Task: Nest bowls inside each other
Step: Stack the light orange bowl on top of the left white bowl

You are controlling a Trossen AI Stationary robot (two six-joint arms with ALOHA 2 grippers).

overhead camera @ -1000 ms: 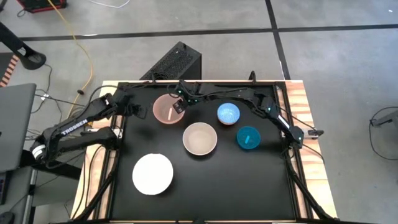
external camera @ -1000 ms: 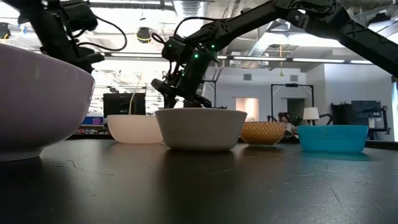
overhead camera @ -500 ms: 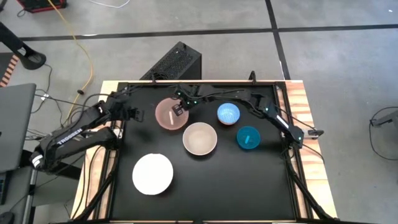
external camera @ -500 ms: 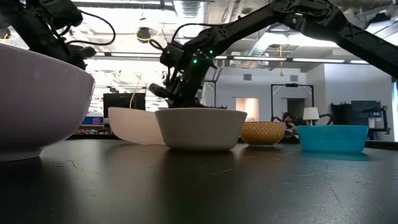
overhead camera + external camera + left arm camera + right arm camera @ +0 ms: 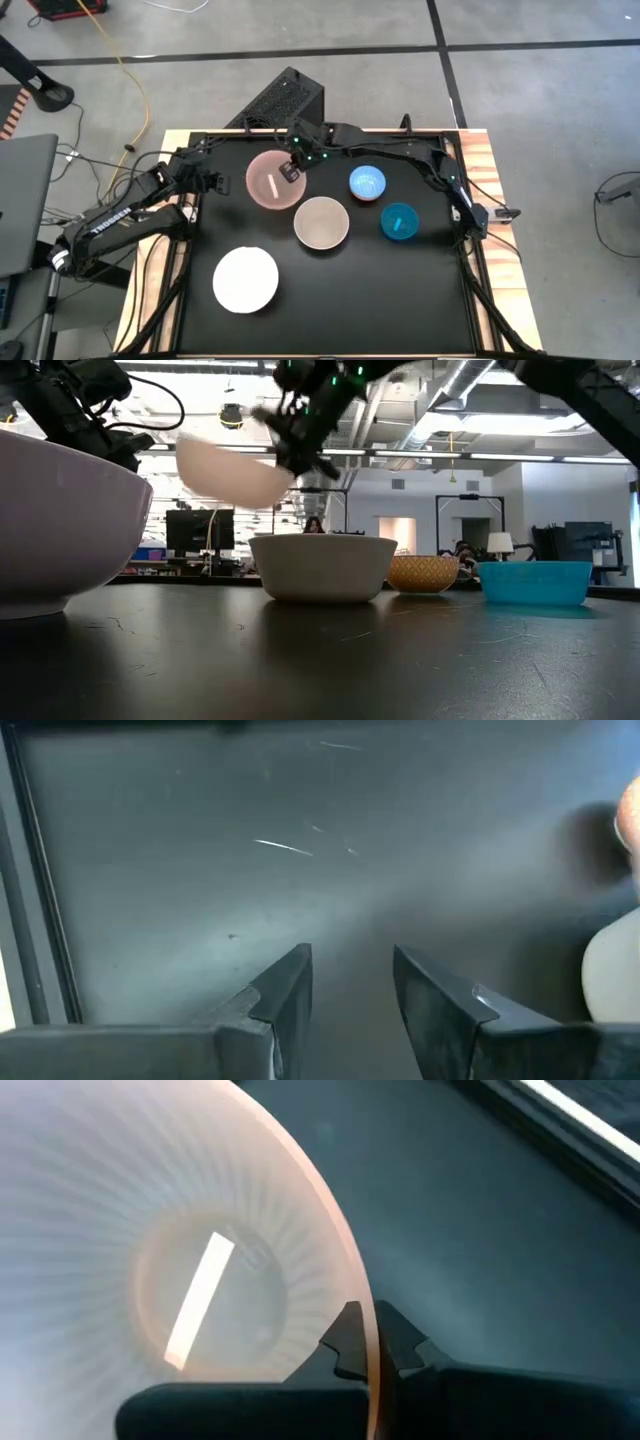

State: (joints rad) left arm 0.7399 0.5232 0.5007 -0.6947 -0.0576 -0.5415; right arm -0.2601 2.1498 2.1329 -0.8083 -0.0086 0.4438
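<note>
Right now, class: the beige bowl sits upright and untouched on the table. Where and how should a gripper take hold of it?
Grip the beige bowl by its thin rim, coming down from above with one jaw inside the wall and one outside. It sits upright and open-topped, and its body looks too wide to span. The right gripper holds the pink bowl this same way.

Worktop [image 5: 330,290]: matt black sheet, finely scratched and scuffed, with pale bare wood showing along both side edges. Pink bowl [image 5: 150,1250]: thin, smooth, translucent-looking plastic with fine radial ribbing inside and a soft sheen. Beige bowl [image 5: 322,567]: smooth plastic, satin finish. White bowl [image 5: 60,525]: smooth, slightly glossy. Teal-blue bowl [image 5: 533,581]: smooth plastic. Right claw [image 5: 368,1342]: matt black fingers. Floor [image 5: 540,100]: smooth grey concrete.
</note>
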